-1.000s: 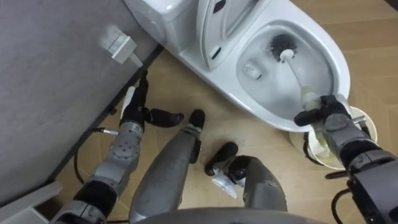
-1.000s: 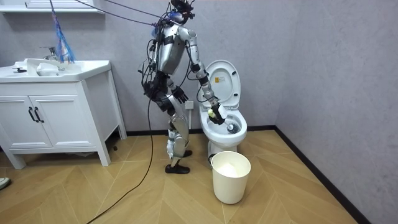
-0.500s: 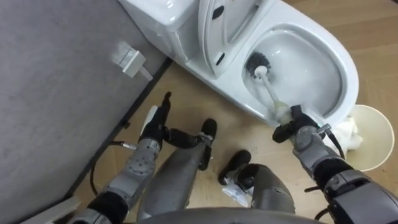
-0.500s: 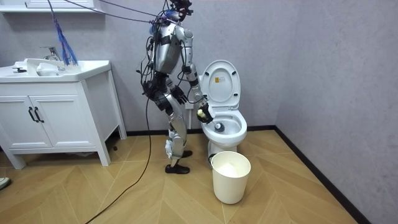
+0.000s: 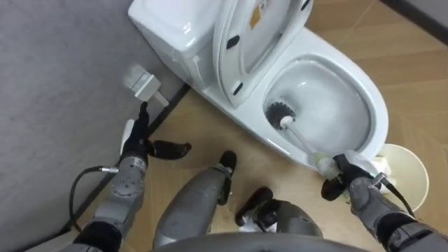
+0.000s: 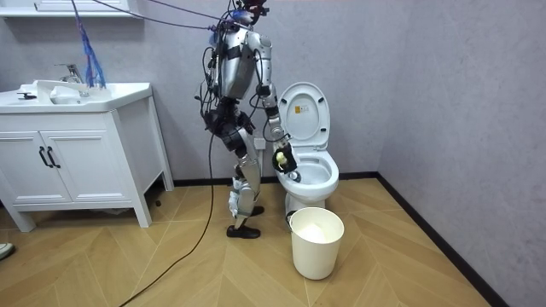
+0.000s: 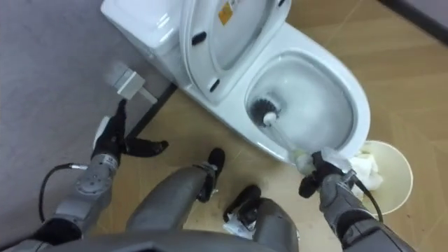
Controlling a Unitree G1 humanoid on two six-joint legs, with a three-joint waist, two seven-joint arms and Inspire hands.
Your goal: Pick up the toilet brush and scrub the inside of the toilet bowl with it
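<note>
From the left eye view, the white ceramic toilet [image 5: 376, 119] stands with its oval seat and lid [image 5: 245, 42] raised back against the white cistern [image 5: 168, 28]. A toilet brush [image 5: 297, 136] with a white handle and a black bristle head slants into the bowl. The head rests low on the bowl's inner wall on the side nearest the seat hinge. The right hand [image 5: 343, 180] is at the near rim, its fingers curled tight round the upper end of the handle. Just beside that hand, on the pale wooden floor [image 5: 210, 129], sits a cream round plastic bin [image 5: 413, 164] with something white and crumpled inside. The left hand [image 5: 136, 143] hangs close to the grey wall [image 5: 56, 91], its fingers straight and thumb stuck out, holding nothing. It is just below a small grey-white box fitting [image 5: 143, 82] fixed to the wall.

In the room view, the robot stands upright on the floor at the toilet's side, on the room view's left of it. Its right arm is bent down so the hand meets the bowl's edge. The bin stands on the floor in front of the toilet. A white vanity cabinet with a basin [image 6: 77, 153] is well apart on the room view's left.

The right eye view gives the same arrangement: bristles down in the bowl, handle gripped at the rim, and the left hand spread flat near the wall.
</note>
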